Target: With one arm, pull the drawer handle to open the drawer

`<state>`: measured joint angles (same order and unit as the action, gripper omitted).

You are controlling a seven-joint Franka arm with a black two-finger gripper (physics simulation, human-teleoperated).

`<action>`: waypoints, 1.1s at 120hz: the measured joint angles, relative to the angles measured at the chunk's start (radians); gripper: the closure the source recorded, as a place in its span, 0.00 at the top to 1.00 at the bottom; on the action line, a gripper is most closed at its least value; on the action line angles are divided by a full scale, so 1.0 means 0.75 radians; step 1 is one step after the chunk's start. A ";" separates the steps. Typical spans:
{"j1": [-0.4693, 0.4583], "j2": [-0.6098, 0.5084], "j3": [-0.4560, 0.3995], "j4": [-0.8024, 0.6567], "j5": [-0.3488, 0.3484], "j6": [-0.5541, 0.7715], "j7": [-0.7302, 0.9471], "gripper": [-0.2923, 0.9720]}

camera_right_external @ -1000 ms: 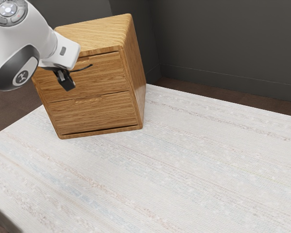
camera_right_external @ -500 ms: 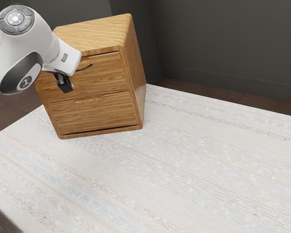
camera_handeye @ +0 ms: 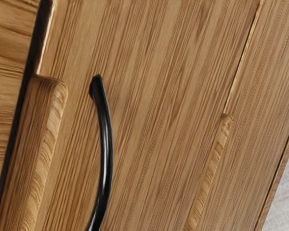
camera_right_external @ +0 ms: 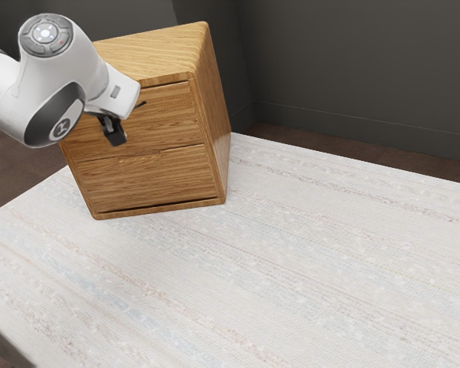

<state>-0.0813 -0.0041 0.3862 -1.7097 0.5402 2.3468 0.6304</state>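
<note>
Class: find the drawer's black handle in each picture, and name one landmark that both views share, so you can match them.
Exterior view: the black handle peeks out on the upper drawer front, above the gripper and to the exterior view's right of it.
Wrist view: the black handle curves across the upper drawer front, between a wooden ridge and the seam.
Shared landmark: the seam between the two drawer fronts.

From the side we look down across the table (camera_right_external: 307, 261) and cabinet (camera_right_external: 208, 100) — our wrist camera closely faces the upper drawer front (camera_handeye: 159, 120), which both views share.
</note>
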 joint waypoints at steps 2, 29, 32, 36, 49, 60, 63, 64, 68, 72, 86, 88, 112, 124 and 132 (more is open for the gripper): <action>-0.001 0.005 0.000 0.002 -0.006 0.003 0.002 0.77; -0.025 0.034 0.002 0.014 -0.052 0.035 0.022 0.77; -0.026 0.035 0.002 0.014 -0.056 0.039 0.023 0.77; -0.026 0.037 0.002 0.015 -0.062 0.045 0.026 0.77; -0.016 0.039 0.002 0.014 -0.073 0.059 0.032 0.77; 0.006 0.043 0.002 0.014 -0.081 0.067 0.037 0.77; 0.015 0.046 0.002 0.014 -0.083 0.068 0.038 0.77; 0.018 0.048 0.002 0.014 -0.083 0.069 0.038 0.77; 0.031 0.051 0.002 0.015 -0.087 0.070 0.040 0.77; 0.045 0.054 0.002 0.015 -0.092 0.072 0.041 0.77; 0.092 0.059 0.002 0.004 -0.107 0.076 0.045 0.77; 0.097 0.059 0.001 0.001 -0.108 0.076 0.045 0.77; 0.094 0.055 0.003 -0.025 -0.117 0.073 0.022 0.77; 0.086 0.051 0.002 -0.027 -0.113 0.070 0.002 0.76; 0.086 0.044 -0.005 -0.020 -0.105 0.068 -0.006 0.76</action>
<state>-0.0170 0.0288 0.3825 -1.7243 0.4613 2.3978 0.6258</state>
